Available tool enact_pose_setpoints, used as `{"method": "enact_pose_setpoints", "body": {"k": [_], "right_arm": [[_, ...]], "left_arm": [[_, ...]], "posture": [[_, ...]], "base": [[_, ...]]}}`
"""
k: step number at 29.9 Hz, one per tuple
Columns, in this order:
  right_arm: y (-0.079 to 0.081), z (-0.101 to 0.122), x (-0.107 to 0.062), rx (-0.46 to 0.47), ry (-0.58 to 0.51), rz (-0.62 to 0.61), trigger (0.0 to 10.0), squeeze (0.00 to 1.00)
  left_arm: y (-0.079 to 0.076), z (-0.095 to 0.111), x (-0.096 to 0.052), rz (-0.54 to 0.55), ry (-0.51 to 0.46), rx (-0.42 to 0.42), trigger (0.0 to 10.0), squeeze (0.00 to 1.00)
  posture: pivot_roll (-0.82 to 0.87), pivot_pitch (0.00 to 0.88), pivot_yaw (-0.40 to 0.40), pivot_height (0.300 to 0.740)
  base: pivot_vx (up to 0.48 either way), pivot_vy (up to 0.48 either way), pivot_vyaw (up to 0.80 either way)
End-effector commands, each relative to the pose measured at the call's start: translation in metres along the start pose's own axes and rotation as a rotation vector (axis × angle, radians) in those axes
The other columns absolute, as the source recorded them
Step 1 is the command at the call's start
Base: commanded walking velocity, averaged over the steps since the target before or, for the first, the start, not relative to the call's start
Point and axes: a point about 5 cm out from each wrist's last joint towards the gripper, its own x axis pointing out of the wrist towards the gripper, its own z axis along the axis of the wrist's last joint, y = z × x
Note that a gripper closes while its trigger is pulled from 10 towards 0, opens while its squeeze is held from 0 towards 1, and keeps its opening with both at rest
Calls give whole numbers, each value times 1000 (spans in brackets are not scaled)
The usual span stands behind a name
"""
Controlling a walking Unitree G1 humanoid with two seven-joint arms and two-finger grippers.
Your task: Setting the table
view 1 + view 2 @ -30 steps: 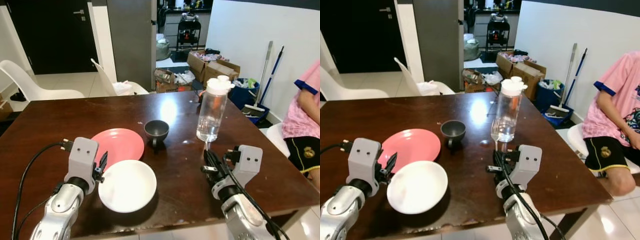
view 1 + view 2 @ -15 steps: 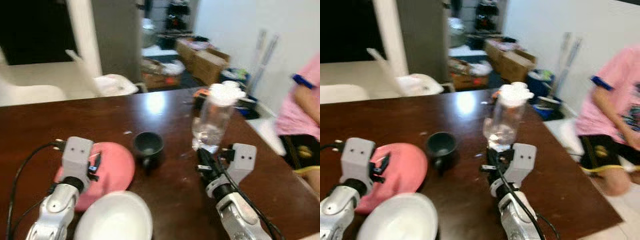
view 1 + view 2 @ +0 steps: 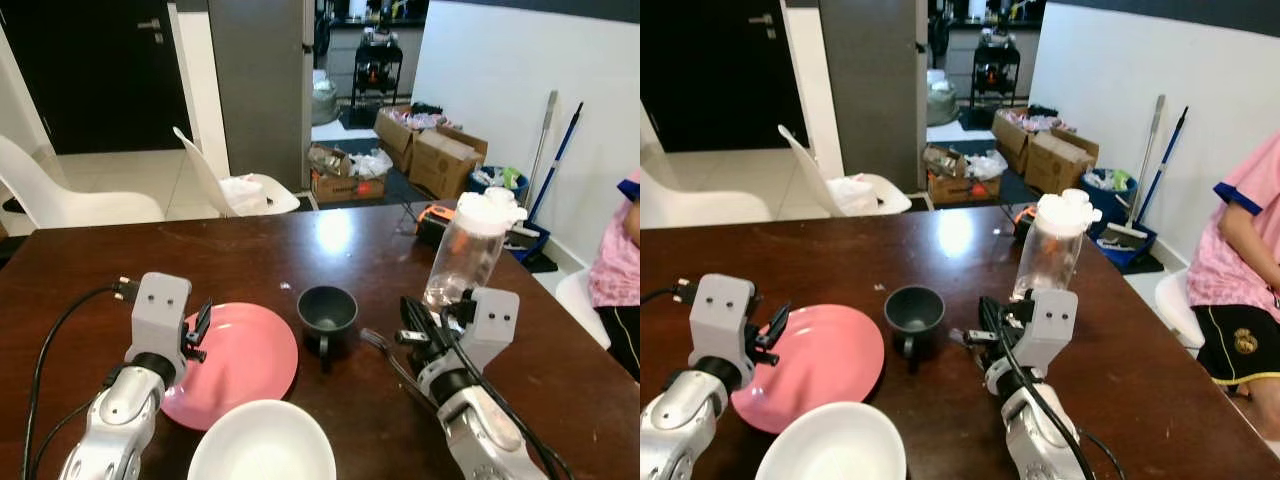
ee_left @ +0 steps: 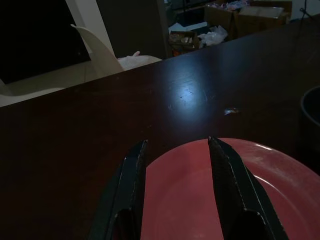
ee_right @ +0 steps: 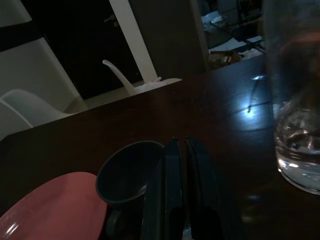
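Left gripper (image 4: pixel 176 186) fingers parted, nothing held, tips over round pink plate (image 3: pixel 240 360). Right gripper (image 5: pixel 181 172) fingers pressed together on thin metal utensil (image 3: pixel 385 355), beside dark grey cup (image 3: pixel 327 310) at its 3 o'clock. Clear water bottle with white cap (image 3: pixel 468 247) at 1 o'clock. White bowl (image 3: pixel 262 445) at 6 o'clock of plate. Since a second ago camera shifted; plate, cup, bottle keep same layout; blur gone.

pink plate (image 3: pixel 240 360) flat on table | white bowl (image 3: pixel 262 444) nearest | dark cup (image 3: pixel 328 310) upright

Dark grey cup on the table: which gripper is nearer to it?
Right. The right gripper sits just beside the dark grey cup, fingers closed. The left gripper hovers over the round pink plate, farther off.
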Motion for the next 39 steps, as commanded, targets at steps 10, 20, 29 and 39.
{"method": "enact_pose_setpoints", "body": {"k": [10,20,29,39], "right_arm": [[-1,-3,-3,9,14,-13,10000,0],[0,-23,-26,-109,262,179,10000,0],[-48,-35,-81,-246,450,8,10000,0],[-54,-35,-72,-215,460,110,10000,1000]], "left_arm": [[2,-7,-1,-1,39,18,10000,0],[28,-12,-9,52,89,54,10000,0],[49,-14,-14,88,110,99,10000,0],[41,-12,-4,50,106,109,10000,0]], "posture": [[29,113,72,740],[29,124,65,740],[0,137,68,740],[-5,128,103,740]], "base": [[0,0,0],[0,0,0],[0,0,0],[0,0,0]]}}
